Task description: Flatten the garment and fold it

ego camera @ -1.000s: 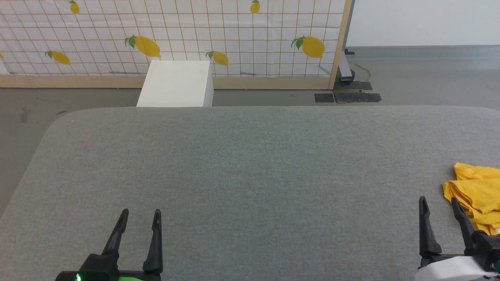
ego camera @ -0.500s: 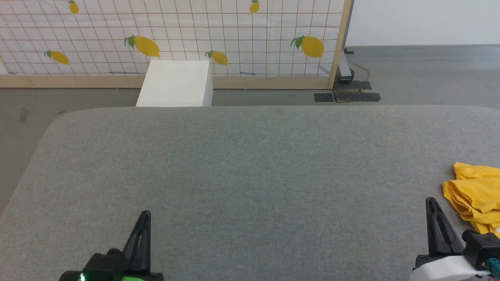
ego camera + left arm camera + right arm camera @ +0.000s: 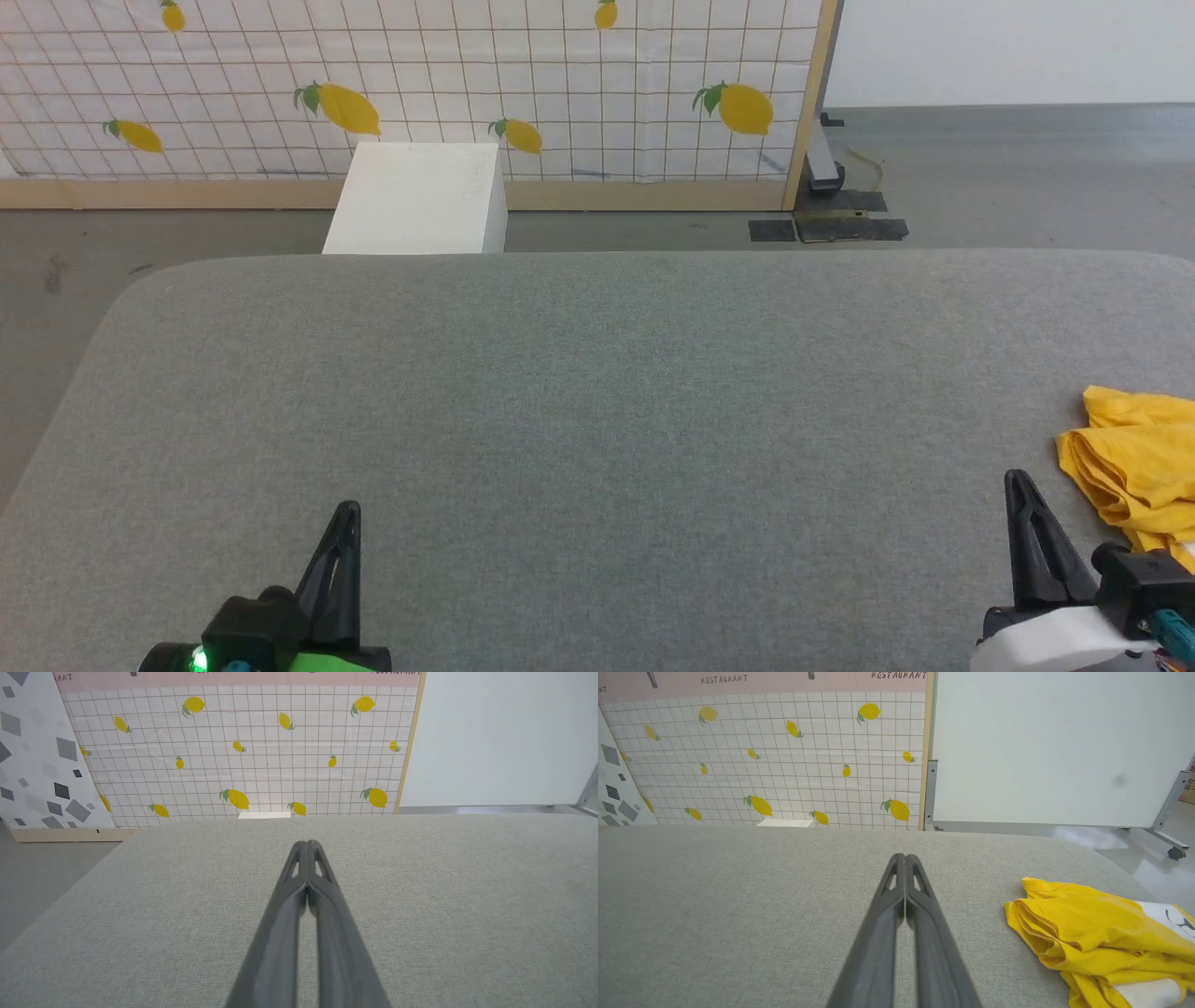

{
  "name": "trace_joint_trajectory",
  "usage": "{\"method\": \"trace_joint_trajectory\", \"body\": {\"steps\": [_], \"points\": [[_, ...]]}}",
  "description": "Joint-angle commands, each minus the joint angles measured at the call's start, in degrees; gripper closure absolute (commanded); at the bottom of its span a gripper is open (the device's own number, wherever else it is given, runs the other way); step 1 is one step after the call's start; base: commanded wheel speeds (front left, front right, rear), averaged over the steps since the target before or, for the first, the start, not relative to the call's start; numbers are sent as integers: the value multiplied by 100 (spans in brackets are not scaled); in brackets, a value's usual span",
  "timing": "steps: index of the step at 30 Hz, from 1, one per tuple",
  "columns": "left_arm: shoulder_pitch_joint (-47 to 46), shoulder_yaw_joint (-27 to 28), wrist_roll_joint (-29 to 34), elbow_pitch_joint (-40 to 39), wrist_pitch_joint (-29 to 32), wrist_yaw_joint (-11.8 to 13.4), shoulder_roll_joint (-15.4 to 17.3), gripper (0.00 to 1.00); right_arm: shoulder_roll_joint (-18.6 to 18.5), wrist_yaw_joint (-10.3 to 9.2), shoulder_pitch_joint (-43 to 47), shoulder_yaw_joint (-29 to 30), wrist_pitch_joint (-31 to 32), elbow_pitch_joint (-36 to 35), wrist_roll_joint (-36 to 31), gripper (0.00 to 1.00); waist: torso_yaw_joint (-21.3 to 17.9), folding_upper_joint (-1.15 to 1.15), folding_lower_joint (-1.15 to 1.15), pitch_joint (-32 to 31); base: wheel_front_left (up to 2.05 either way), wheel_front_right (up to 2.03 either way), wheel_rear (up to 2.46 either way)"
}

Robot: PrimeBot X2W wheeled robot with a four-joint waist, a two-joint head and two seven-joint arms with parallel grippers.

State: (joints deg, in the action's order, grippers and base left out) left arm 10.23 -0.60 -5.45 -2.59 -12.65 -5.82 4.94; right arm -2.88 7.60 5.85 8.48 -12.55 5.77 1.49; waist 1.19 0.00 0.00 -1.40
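The garment (image 3: 1134, 462), a bright yellow T-shirt, lies crumpled at the right edge of the grey padded table (image 3: 597, 392). In the right wrist view the garment (image 3: 1101, 933) shows white patches with black lines at its right side. My right gripper (image 3: 1019, 483) is shut and empty, hovering just left of the garment without touching it; in its own wrist view the right gripper (image 3: 903, 857) has both fingers pressed together. My left gripper (image 3: 347, 511) is shut and empty over the table's near left part, and the left gripper (image 3: 307, 843) shows closed tips.
A white box (image 3: 417, 198) stands on the floor beyond the table's far edge, before a lemon-print panel (image 3: 411, 84). A white board on a wheeled stand (image 3: 1064, 746) is at the far right. The table's corners are rounded.
Both grippers went from open to shut, closing on nothing. The garment has not moved. The head view shifted slightly.
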Motion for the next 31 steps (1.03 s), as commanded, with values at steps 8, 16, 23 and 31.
{"method": "trace_joint_trajectory", "body": {"steps": [8, 16, 23, 31], "points": [[-193, 16, 96, 35, 140, 83, -44, 100, 0, -3, -128, -103, 134, -86, -35, 100, -11, 0, 0, 14, 0, 0, 0], [-261, 19, 133, 54, 232, 124, -57, 100, 0, -3, -165, -165, 226, -126, -44, 100, -20, 0, 0, 24, 0, 0, 0], [-322, 23, 166, 70, 314, 161, -69, 100, 0, -4, -199, -219, 308, -162, -53, 100, -28, 0, 0, 33, 0, 0, 0], [-390, 26, 203, 88, 407, 202, -82, 100, 0, -5, -236, -280, 400, -202, -62, 100, -37, 0, 0, 44, 0, 0, 0]]}}
